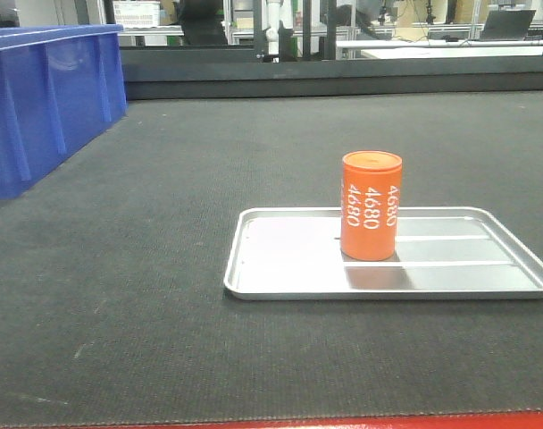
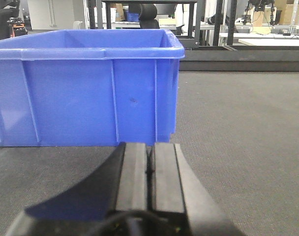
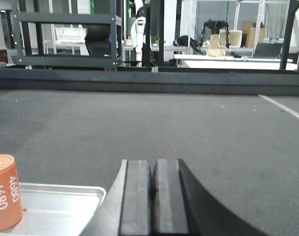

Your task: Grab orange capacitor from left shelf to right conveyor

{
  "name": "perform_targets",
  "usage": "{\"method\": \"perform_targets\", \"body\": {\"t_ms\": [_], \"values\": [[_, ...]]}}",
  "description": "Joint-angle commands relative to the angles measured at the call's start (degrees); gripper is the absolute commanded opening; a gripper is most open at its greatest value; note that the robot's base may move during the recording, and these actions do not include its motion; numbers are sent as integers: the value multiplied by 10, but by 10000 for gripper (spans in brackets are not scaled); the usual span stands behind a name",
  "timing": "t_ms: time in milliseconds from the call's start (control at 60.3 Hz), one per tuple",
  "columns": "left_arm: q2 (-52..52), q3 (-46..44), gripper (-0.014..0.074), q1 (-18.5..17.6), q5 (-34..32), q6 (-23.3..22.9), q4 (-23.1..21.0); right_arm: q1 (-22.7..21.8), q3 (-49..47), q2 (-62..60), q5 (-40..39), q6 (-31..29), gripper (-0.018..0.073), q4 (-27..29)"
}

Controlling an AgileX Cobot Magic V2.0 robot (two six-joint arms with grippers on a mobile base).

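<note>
The orange capacitor (image 1: 371, 206) stands upright in a shallow silver tray (image 1: 280, 277) that lies on the dark-grey conveyor belt (image 1: 164, 268), which has a red front edge. The capacitor also shows at the lower left of the right wrist view (image 3: 7, 191). My right gripper (image 3: 153, 164) is shut and empty, low over the belt, to the right of the capacitor and apart from it. My left gripper (image 2: 150, 147) is shut and empty, just in front of a blue bin (image 2: 85, 88). The left shelf is out of view.
The blue plastic bin (image 1: 48, 98) stands on the belt at the far left. A dark raised rail (image 1: 343, 80) runs along the belt's far side. Racks and tables stand beyond it.
</note>
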Motion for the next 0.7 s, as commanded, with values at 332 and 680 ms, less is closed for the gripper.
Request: {"method": "perform_targets", "body": {"t_ms": [332,680], "values": [[6,-4,-105,1,-48,0,-3,-2,2,-12,-60,-5,56,-5],[6,-4,-105,1,-48,0,-3,-2,2,-12,-59,-5,56,-5]]}}
